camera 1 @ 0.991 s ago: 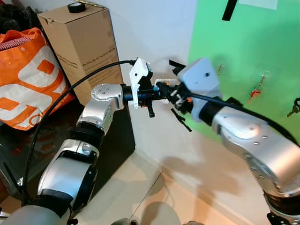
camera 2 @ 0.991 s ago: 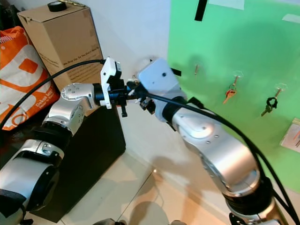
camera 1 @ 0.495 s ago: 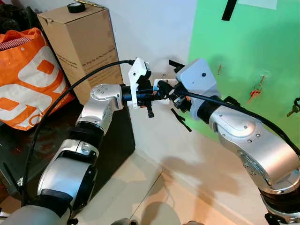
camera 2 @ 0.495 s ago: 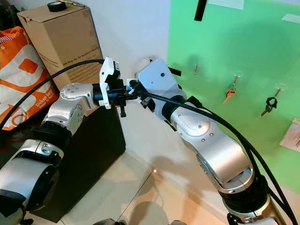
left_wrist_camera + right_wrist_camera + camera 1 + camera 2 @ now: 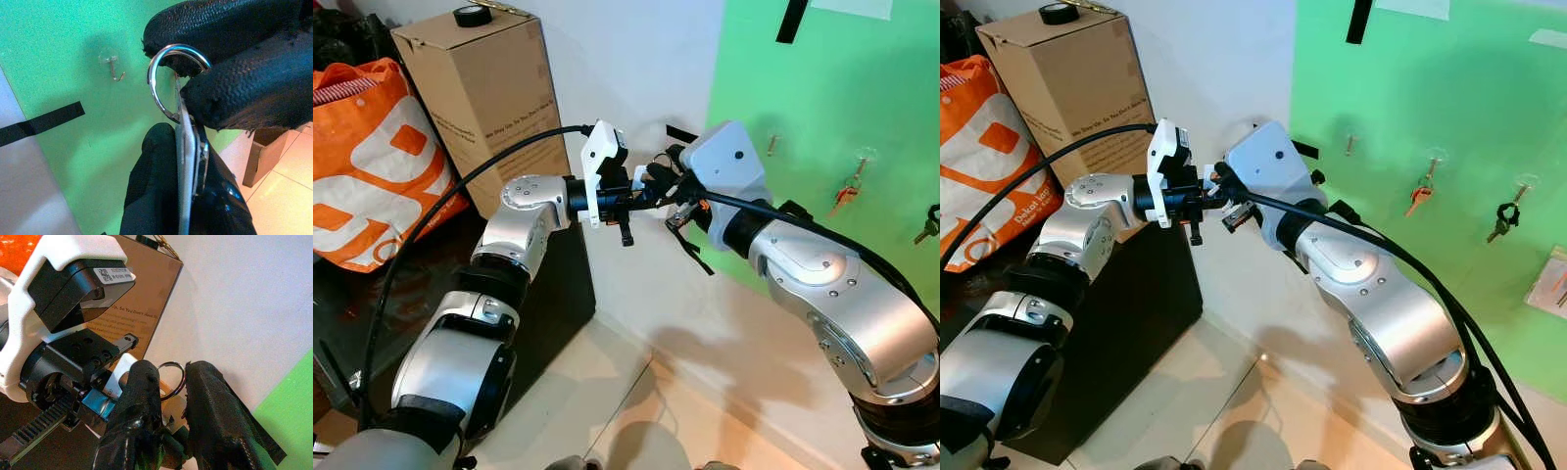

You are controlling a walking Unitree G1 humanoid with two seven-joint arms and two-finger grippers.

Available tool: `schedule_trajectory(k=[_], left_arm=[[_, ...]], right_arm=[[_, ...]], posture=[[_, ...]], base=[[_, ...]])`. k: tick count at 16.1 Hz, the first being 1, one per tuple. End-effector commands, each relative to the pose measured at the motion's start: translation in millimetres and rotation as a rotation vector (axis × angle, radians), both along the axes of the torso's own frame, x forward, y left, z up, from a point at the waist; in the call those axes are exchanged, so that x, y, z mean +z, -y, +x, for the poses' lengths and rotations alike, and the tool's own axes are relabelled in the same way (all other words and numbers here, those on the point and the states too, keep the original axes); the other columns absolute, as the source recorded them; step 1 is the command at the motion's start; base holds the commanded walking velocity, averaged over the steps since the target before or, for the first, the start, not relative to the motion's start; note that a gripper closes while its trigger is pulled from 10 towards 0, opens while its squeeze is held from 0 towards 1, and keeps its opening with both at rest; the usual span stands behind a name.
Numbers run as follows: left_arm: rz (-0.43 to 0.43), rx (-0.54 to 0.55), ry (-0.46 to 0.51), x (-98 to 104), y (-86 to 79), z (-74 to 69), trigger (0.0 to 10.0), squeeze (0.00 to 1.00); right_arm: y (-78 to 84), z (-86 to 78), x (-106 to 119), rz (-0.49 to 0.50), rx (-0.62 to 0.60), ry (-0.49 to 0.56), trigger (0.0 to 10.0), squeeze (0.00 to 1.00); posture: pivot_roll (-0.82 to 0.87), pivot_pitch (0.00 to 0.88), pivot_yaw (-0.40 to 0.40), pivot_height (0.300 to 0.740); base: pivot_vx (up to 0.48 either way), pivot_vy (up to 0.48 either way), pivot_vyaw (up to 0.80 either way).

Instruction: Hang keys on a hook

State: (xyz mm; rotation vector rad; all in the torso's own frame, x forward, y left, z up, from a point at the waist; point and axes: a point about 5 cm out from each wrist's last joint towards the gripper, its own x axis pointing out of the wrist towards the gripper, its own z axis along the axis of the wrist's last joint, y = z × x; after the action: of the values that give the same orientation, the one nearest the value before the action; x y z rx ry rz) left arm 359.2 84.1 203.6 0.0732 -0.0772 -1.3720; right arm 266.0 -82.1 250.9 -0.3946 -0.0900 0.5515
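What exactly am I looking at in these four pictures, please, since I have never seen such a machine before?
It is a humanoid robot with two silver arms. The two wide pictures come from cameras in its head; the two close-ups come from cameras on its wrists. The left gripper and the right gripper meet in front of a white wall, the left one holding a key with a key ring, the right one with its fingers open around the ring, apparently passing it across. On the green board are small hooks: an empty hook, and others already carrying keys. To the left stand a cardboard box and an orange bag.
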Motion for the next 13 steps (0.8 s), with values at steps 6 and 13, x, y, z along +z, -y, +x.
schedule_trajectory(k=[6, 13], left_arm=[[0.001, -0.010, 0.051, 11.1, -0.3, 0.6, 0.0, 0.00], [-0.001, 0.003, 0.059, 10.7, -0.5, 1.1, 0.0, 0.00]], right_arm=[[3.9, 2.5, -0.3, 0.013, -0.017, 0.003, 0.0, 0.00], [3.7, 2.5, 0.5, 0.028, -0.012, 0.007, 0.0, 0.00]], posture=[[-0.19, 0.000, 0.088, 0.740], [-0.19, 0.000, 0.088, 0.740]], base=[[0.000, 0.000, 0.00], [0.000, 0.000, 0.00]])
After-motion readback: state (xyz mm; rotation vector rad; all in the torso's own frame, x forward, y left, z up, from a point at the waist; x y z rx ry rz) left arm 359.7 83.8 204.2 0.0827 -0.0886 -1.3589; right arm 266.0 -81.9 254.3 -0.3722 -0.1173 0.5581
